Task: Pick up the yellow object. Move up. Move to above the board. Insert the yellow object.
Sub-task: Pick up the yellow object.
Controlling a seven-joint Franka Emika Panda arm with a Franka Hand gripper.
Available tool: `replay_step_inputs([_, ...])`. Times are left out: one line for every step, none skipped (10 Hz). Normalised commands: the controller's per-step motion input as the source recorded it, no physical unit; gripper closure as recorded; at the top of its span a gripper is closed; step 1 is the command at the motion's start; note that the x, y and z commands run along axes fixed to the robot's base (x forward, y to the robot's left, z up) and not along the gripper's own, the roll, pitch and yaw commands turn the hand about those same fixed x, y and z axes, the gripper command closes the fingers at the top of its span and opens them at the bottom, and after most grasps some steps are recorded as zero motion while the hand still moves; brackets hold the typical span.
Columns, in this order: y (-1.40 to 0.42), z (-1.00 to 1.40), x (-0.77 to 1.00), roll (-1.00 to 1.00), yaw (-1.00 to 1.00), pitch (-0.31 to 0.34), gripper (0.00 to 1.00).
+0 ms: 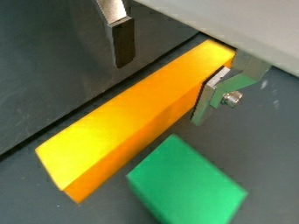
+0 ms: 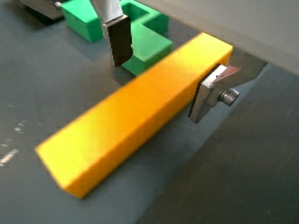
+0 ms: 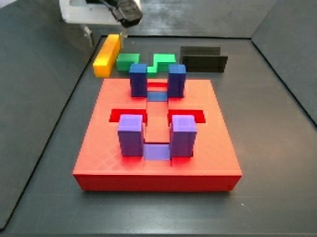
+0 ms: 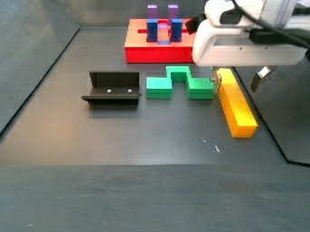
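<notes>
Claw (image 2: 163,74) open, straddling yellow object (image 2: 128,122) near one end.

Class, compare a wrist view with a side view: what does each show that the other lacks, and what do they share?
Only the wrist view shows the gripper up close, open, its silver fingers straddling the yellow object, which lies on the floor.

Only the side view shows the board with its blue and purple blocks, and the black block.

Both show the yellow object and the green notched block.
</notes>
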Motion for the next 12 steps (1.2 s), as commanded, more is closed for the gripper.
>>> replay_step_inputs([-0.05,-0.30,-0.23,0.00,-0.18,-0.059,0.00])
replay_step_inputs([0.00,-0.23,-0.19,0.00,-0.18,-0.069,0.00])
replay_step_inputs([0.08,-0.21,-0.14,0.00,-0.10,-0.036,0.00])
replay_step_inputs([0.15,-0.20,-0.02,0.01,-0.02,-0.017,0.00])
replay_step_inputs([0.23,-0.20,0.00,0.00,0.00,-0.020,0.00])
replay_step_inputs([0.26,-0.19,0.09,0.00,0.00,-0.004,0.00])
replay_step_inputs([0.13,-0.12,0.16,0.00,0.00,0.000,0.00])
replay_step_inputs([0.00,-0.09,0.18,0.02,0.00,0.000,0.00])
replay_step_inputs([0.00,-0.06,0.15,0.02,0.00,0.000,0.00])
replay_step_inputs([-0.01,-0.02,0.13,0.03,-0.01,0.000,0.00])
replay_step_inputs([-0.01,-0.02,0.08,0.03,-0.01,0.000,0.00])
replay_step_inputs([-0.05,-0.03,0.05,0.04,0.00,0.000,0.00])
